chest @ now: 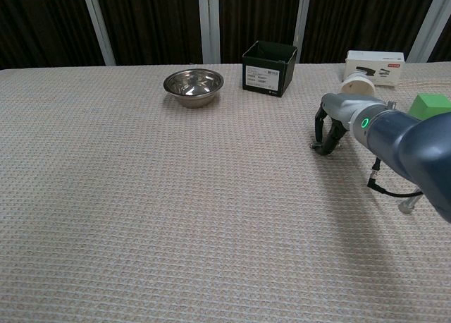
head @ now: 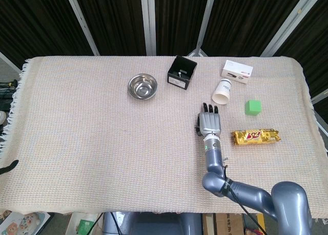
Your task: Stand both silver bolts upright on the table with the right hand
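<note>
Silver bolt [chest: 314,146], as far as I can make out, is the small grey piece on the cloth, right of the steel bowl [chest: 193,86] and black box [chest: 269,68]. My right hand [chest: 330,125] arches its fingers down over it; I can't tell whether they grip it.

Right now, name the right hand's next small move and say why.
Probably tighten the grasp and lift slightly: the right hand arches fingertips-down on the tablecloth near the paper cup, as if over a bolt, though none shows plainly.
</note>
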`<state>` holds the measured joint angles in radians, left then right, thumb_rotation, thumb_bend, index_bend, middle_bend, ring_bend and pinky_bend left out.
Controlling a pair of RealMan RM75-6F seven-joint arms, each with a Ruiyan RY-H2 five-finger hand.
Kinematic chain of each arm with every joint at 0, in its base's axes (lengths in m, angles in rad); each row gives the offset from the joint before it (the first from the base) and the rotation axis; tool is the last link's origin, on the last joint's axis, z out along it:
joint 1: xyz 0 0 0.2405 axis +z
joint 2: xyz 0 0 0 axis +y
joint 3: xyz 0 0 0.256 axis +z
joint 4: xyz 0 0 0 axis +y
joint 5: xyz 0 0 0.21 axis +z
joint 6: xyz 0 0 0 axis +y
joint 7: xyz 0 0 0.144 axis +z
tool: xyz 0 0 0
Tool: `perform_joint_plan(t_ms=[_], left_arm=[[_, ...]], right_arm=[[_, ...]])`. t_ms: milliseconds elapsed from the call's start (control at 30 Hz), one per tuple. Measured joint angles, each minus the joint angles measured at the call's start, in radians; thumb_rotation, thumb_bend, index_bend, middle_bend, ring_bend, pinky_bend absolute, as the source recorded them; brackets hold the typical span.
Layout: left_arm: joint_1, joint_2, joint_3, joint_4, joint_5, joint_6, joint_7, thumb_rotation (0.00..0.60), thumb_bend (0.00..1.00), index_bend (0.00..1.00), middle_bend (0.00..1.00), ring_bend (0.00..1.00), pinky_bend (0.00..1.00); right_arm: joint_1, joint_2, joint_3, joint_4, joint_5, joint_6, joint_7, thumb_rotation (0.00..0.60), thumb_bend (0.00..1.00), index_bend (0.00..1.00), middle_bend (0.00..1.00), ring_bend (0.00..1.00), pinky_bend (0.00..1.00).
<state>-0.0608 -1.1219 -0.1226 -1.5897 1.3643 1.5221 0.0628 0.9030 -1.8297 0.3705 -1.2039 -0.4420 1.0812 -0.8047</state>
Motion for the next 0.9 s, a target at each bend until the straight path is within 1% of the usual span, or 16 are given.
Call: perform_joint_plan(t_ms=[200,367,667,900], left_arm=[[0.001,0.0,-0.001,0.0,-0.002,0.001,-0.001,0.6,0.01,0.11,0.02,0.0,0.0],[0.0,0.0,0.0,0.001,0.0,-0.001,-0.001,0.6,0.01,0.11,0.02,0.0,0.0],[-0.001,-0.001,0.001,-0.001,0.001,-0.001,0.004,0.6,0.01,0.11,0.02,0.0,0.0],[-0.001,-0.002,0.003,-0.003,0.003,-0.001,0.009,0.6,0.01,0.11,0.02,0.0,0.0]], right_arm=[[-0.002,0.005,0.006,-0.016,-0.014,0.002,0.016,0.6,0.32,0.62,0.06,0.0,0.0],[-0.007,0.027,0.025,-0.063,-0.021,0.003,0.044,0.6,0.32,0.62,0.06,0.0,0.0],[-0.018,0.07,0.054,-0.113,0.006,-0.01,0.081,0.6,0.32,0.62,0.06,0.0,0.0],[-0.02,0.096,0.058,-0.128,0.034,-0.019,0.091,0.6,0.32,0.62,0.06,0.0,0.0]])
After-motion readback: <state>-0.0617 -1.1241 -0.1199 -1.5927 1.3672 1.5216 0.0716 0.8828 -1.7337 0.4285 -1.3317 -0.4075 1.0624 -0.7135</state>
